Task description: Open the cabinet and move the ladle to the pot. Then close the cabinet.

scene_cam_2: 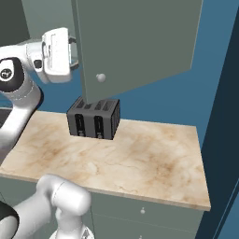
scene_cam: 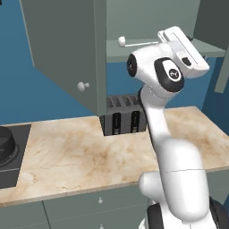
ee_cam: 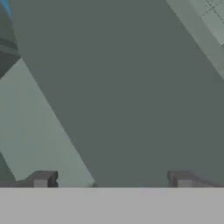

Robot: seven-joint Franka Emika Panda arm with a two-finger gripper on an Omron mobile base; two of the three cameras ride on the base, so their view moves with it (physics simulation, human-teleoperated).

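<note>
Currently, the cabinet point(scene_cam: 67, 49) stands open, both doors swung out, and the ladle point(scene_cam: 134, 43) lies on the shelf inside, its ball-like bowl end toward the left door and its thin handle running right toward my hand. The gripper point(ee_cam: 111, 179) sits raised at shelf level, just right of the handle's end; in the hand view the two fingertips point(ee_cam: 43, 179) stand spread wide apart with nothing between them, facing grey cabinet surfaces at an angle.

I judge the step in hand to be swinging the right door wider open. The hand view carries no sight of the utensil, so I take it that the hand is not yet lined up. Once the door is wider open, I would roll and lower the wrist until the handle appears between the tips before I advance, and take the thin handle crosswise rather than the round bowl, which would likely slip. The left door's edge hangs close to the bowl end, and the shelf lip lies directly under the handle; I would come in level from the right to clear both.

The pot point(scene_cam: 6, 145) sits partly visible at the far left of the counter point(scene_cam: 89, 152), well apart from the shelf, with the toaster point(scene_cam: 123, 114) below the cabinet between them. The carry should pass above the toaster and around the open left door.
</note>
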